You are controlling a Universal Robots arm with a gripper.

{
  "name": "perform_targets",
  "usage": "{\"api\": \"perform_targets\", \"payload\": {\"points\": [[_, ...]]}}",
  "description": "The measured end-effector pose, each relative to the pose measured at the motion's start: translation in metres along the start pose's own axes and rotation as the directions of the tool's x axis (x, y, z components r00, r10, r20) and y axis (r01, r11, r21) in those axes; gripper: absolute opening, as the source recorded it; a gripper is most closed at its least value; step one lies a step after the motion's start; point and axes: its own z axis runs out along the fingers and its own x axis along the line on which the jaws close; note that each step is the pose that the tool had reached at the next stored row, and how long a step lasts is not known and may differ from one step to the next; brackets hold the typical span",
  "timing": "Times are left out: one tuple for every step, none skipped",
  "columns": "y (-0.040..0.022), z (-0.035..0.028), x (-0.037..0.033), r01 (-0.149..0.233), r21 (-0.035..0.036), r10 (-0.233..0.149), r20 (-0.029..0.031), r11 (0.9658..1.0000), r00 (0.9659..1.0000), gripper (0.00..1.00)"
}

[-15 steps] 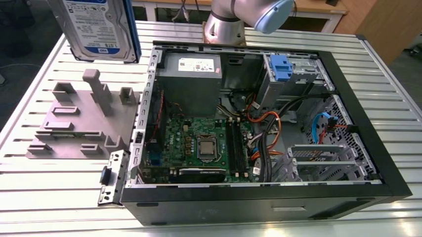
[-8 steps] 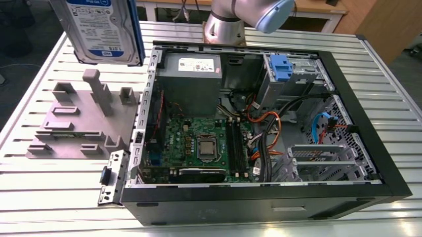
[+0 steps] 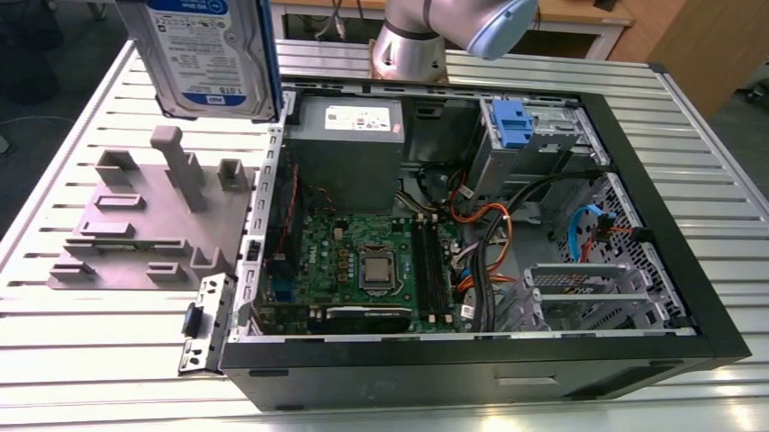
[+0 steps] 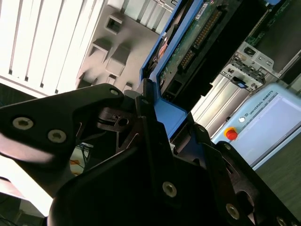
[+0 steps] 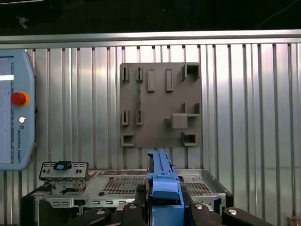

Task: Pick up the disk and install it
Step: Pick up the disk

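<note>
The disk (image 3: 204, 54), a silver-grey drive with a white-and-blue label in a blue bracket, hangs upright in the air at the exterior view's upper left. It is above the table and just outside the open computer case (image 3: 625, 225). In both wrist views my gripper (image 5: 163, 203) (image 4: 162, 120) is shut on the blue bracket end of the disk (image 5: 162, 181). The second wrist view shows the disk's green circuit-board side (image 4: 193, 42). Inside the case, the drive bay with a blue latch (image 3: 511, 121) stands at the far corner.
A grey fixture plate (image 3: 144, 225) (image 5: 160, 103) with raised posts lies on the slatted table beside the case. The grey power supply box (image 3: 355, 126), motherboard (image 3: 360, 261) and cables (image 3: 505, 234) sit in the case. A teach pendant (image 5: 14, 117) lies on the table.
</note>
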Motion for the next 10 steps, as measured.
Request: {"api": "perform_targets", "payload": {"points": [[-0.0020,0.0000,0.0001,0.000,0.0000,0.000,0.0000,1.0000,1.0000,0.36],[-0.0039,0.0000,0.0003,0.000,-0.0001,0.000,0.0000,1.0000,1.0000,0.36],[-0.0060,0.0001,0.0006,0.000,0.0000,0.000,0.0000,1.0000,1.0000,0.36],[-0.0079,0.0002,0.0009,0.000,0.0001,0.000,0.0001,1.0000,1.0000,0.36],[-0.0097,0.0002,0.0012,0.000,0.0000,0.000,0.0000,1.0000,1.0000,0.36],[-0.0116,0.0002,0.0015,0.000,-0.0001,0.000,0.0000,1.0000,1.0000,0.36],[-0.0134,0.0002,0.0016,0.000,0.0000,0.000,0.0000,1.0000,1.0000,0.36],[-0.0152,0.0003,0.0018,0.000,0.0000,0.000,0.0000,1.0000,1.0000,0.36],[-0.0169,0.0003,0.0019,0.000,-0.0001,0.000,-0.0001,1.0000,1.0000,0.36],[-0.0187,0.0003,0.0020,0.000,0.0000,0.000,0.0000,1.0000,1.0000,0.36]]}}
